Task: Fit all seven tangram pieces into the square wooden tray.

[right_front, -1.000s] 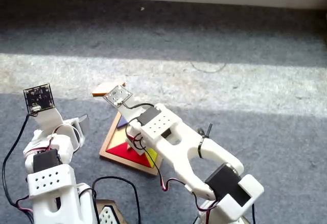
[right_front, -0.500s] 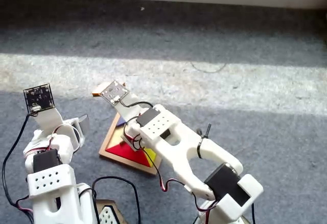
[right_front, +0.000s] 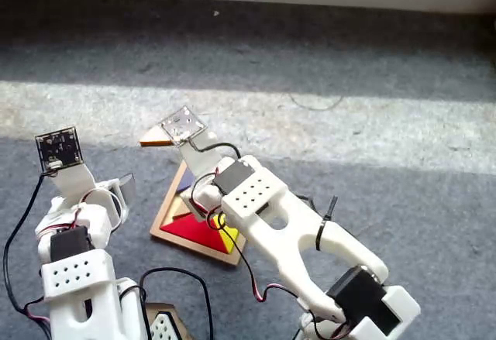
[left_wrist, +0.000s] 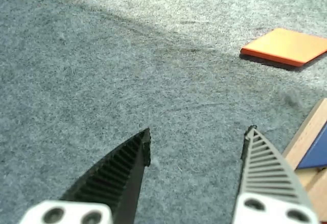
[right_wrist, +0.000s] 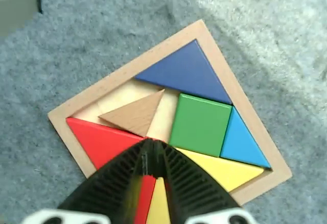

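Moved: right arm (right_front: pixel 263 208) has swung its wrist toward the upper right of the high view and its base has shifted right; left arm (right_front: pixel 77 262) is unchanged as far as we can see.
right gripper (right_wrist: pixel 152 143): fingers closed tip to tip, nothing seen between them, over the tray's red triangle (right_wrist: pixel 102 140).
left gripper (left_wrist: pixel 198 132): fingers open and empty, above the bare grey worktop (left_wrist: pixel 76 55).
tray (right_wrist: pixel 122 75): lower centre-left of the high view, partly under the right arm.
seated pieces: blue triangle (right_wrist: pixel 186 73), green square (right_wrist: pixel 201 124), light blue triangle (right_wrist: pixel 242 142), yellow triangle (right_wrist: pixel 225 170).
wood-coloured triangle (right_wrist: pixel 135 113): we see it lying skewed in the tray's open gap.
orange piece (left_wrist: pixel 286 46): outside the tray, on the worktop, apart from the tray.
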Tool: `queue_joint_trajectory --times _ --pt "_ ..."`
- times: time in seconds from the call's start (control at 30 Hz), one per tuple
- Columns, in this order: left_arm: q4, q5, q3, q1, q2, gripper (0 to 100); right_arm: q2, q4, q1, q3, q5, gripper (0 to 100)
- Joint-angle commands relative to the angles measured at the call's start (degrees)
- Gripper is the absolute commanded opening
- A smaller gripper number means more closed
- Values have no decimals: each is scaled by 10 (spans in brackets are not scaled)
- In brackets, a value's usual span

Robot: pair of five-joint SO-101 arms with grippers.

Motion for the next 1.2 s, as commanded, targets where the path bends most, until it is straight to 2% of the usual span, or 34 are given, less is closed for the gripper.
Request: queue_joint_trajectory --times 0.0,0.13,0.4,0.63,0.8,1.17 --pt "-11 -4 -6 -6 -8 294 -2 -45 -5 2 -36 9" --pt "-11 -4 -6 -6 -8 294 46 -92 -14 4 -40 9" --pt "-11 -4 -6 -6 -8 294 58 -98 -56 4 -41 9" --pt "-11 -4 -6 -6 -8 294 65 -99 -53 5 -42 9" --pt "-11 -4 -6 -6 -8 294 132 -98 -51 0 -39 9" --pt "-11 -4 -6 -6 -7 294 114 -95 59 4 -38 9"
